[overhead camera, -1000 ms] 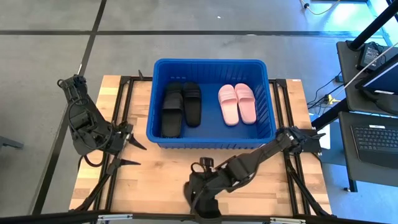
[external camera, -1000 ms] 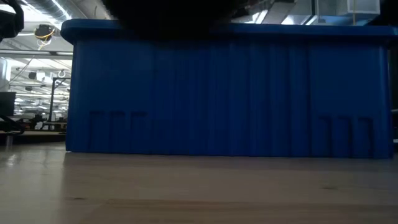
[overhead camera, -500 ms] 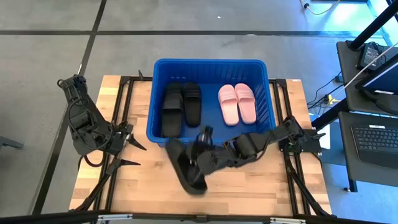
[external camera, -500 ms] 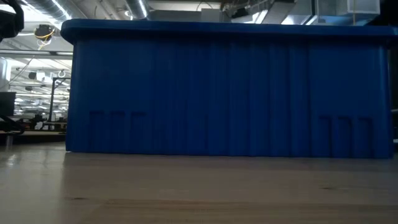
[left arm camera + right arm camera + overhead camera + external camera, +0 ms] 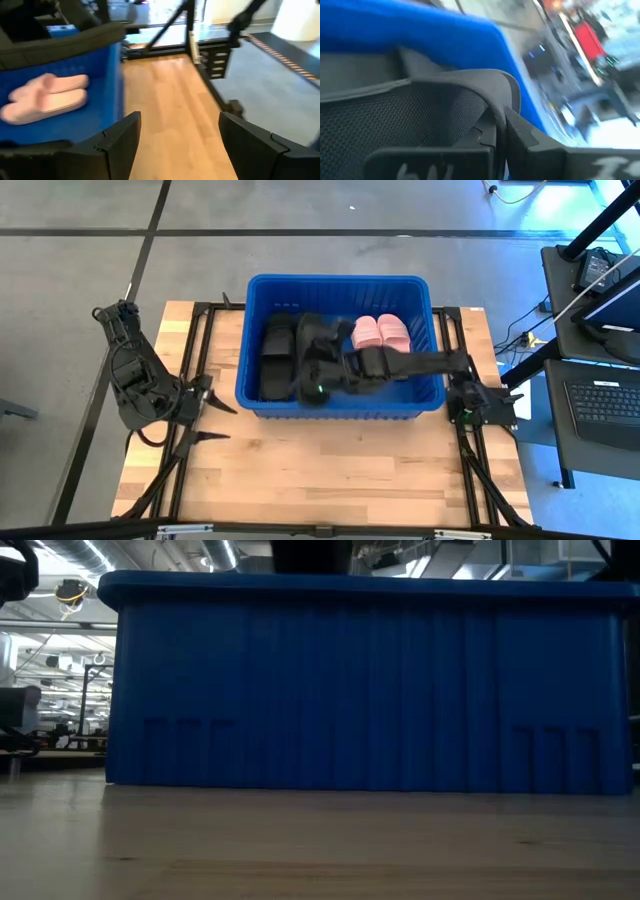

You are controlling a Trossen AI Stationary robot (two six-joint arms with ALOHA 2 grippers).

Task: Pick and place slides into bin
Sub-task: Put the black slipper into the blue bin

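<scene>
From where I stand, the right arm reaches across the large bright blue plastic bin (image 5: 340, 345) with its hand (image 5: 318, 372) high over the middle, pinching a matte black slide sandal (image 5: 312, 350) by its wide strap; the right wrist view shows that strap (image 5: 420, 110) folded tight against the fingers. The bin sits at the far side of the pale wooden bench (image 5: 300, 480). Inside it lie two other black sandals (image 5: 277, 358) on the left, and a pale pink pair (image 5: 380, 332) on the right, which the left wrist view also catches (image 5: 45, 97).

I judge this to be the placing step: the carried sandal is over the bin and is still held high, at about the rim's height or above. The next move calls for lowering it and spreading the fingers to let it drop beside the black ones, then lifting clear without catching the strap or the rim.

The left hand (image 5: 205, 418) waits over the bench beside the bin's left wall, fingers spread and holding nothing.

The right arm covers part of the bin's middle, so I cannot count every sandal there. The low view shows only the bin's blue front wall (image 5: 370, 690), hiding all that lies inside.
</scene>
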